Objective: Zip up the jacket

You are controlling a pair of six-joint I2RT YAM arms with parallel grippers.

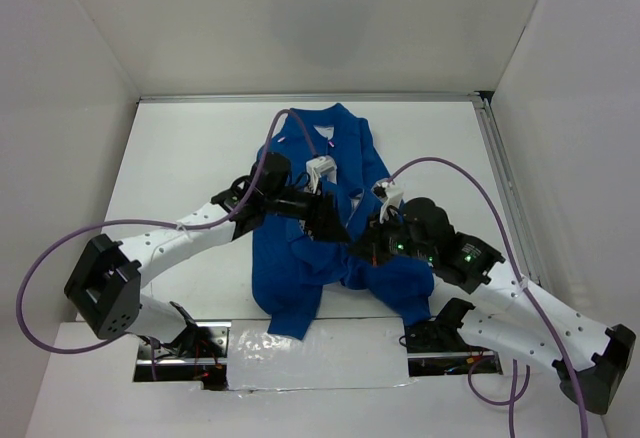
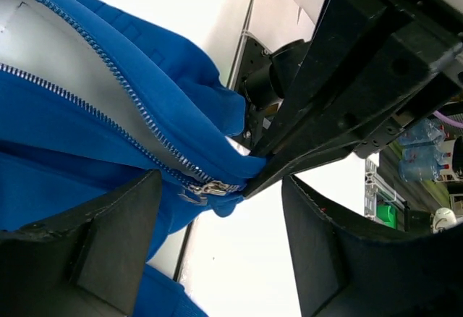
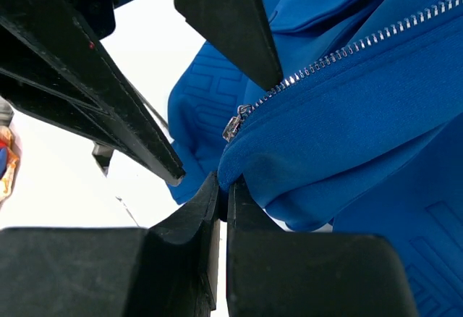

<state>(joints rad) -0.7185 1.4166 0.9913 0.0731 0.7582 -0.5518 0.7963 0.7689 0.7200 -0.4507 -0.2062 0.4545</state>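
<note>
Right gripper, closest to its wrist lens: black fingers pressed flat together, pinching the bottom hem of the bright royal-blue soft fabric jacket just below the small silver metal zipper slider. Left gripper: jaws wide apart, one black finger on either side of the slider, holding nothing; cannot tell whether they brush the cloth. Slider sits at the bottom end of the zip. Beyond it the two silver tooth rows diverge, with pale inner lining showing between them. Overhead: jacket lies on the flat white table, mid-table, collar toward the far edge, hem toward the arm bases, lower right part hidden under the right arm. Bare table on both sides of the garment, and a narrower strip between the collar and the white back wall. Grey metal rail runs along the table's right edge. Both grippers meet over the lower front, tips near each other.
</note>
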